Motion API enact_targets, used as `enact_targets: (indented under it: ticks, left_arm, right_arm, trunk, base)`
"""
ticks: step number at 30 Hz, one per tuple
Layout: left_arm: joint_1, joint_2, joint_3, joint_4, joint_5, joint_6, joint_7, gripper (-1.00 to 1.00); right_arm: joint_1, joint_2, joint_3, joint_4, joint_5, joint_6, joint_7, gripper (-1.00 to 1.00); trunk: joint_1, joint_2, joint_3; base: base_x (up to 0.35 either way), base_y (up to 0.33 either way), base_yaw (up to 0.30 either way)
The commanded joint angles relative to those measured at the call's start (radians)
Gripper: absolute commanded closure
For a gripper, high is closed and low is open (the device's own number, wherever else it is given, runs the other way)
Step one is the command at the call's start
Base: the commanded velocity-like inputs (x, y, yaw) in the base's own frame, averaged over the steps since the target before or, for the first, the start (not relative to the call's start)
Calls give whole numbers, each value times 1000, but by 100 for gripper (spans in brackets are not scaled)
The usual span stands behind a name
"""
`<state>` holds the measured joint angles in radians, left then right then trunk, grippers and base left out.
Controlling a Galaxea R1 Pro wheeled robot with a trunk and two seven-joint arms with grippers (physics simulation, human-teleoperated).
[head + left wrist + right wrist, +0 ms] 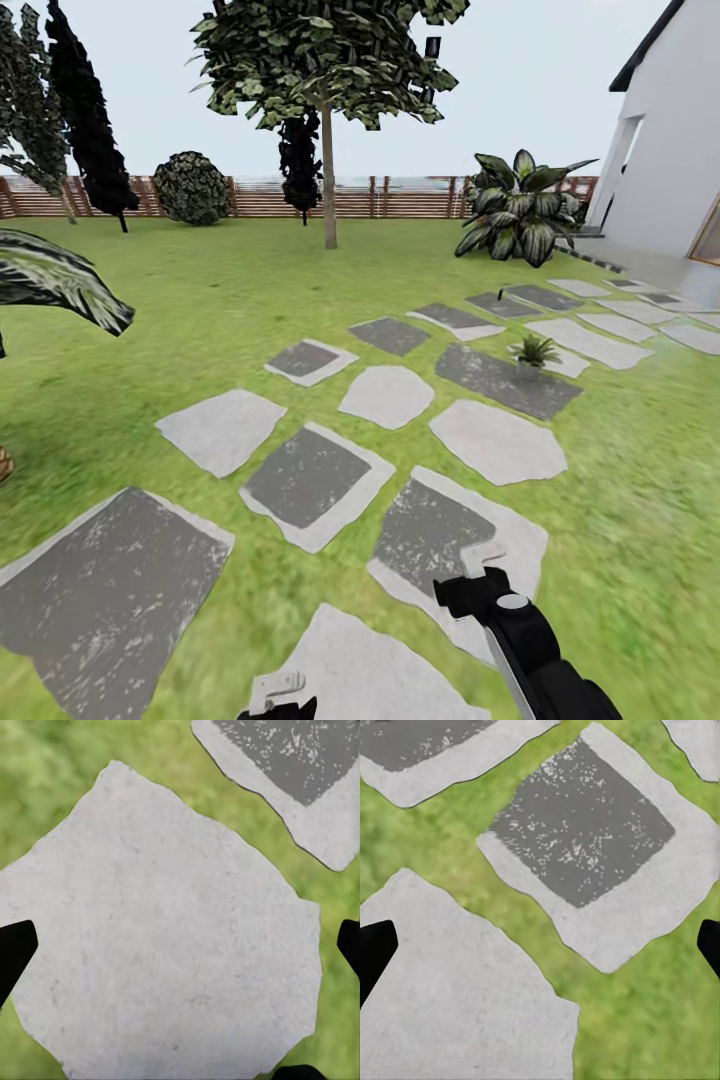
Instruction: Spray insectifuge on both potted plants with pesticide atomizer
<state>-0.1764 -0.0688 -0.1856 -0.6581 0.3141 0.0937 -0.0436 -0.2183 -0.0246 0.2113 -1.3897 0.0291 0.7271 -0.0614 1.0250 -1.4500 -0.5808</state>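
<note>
The robot is crossing the lawn (pixel 200 300) toward a small potted plant (pixel 533 351), both grippers' jaws apart and empty; next it must find the spray bottle

Flat, even daylight fills the scene under a pale sky (pixel 540 80), with no cast shadows and no glare. The head view stretches things near its borders, and the lawn (pixel 640 520) smears softly toward 4 o'clock. The far fence (pixel 270 198) looks blocky. In both wrist views the grass (pixel 45 765) is hazy, while the paving stone (pixel 585 832) keeps crisp speckles.
</note>
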Motion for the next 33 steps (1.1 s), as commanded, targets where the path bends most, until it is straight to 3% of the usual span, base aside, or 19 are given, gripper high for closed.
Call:
enact_targets:
  ticks: [1, 33]
  left_arm:
    - [0, 0, 0, 0, 0, 1, 0, -100]
    - [0, -2, -1, 0, -6, -7, 11, -100]
  right_arm:
    - [0, 0, 0, 1, 0, 0, 0, -100]
    - [0, 0, -1, 0, 0, 0, 0, -100]
  trunk:
    - [0, 0, 0]
    - [0, 0, 0]
  base:
    - [320, 0, 0]
    - [320, 0, 0]
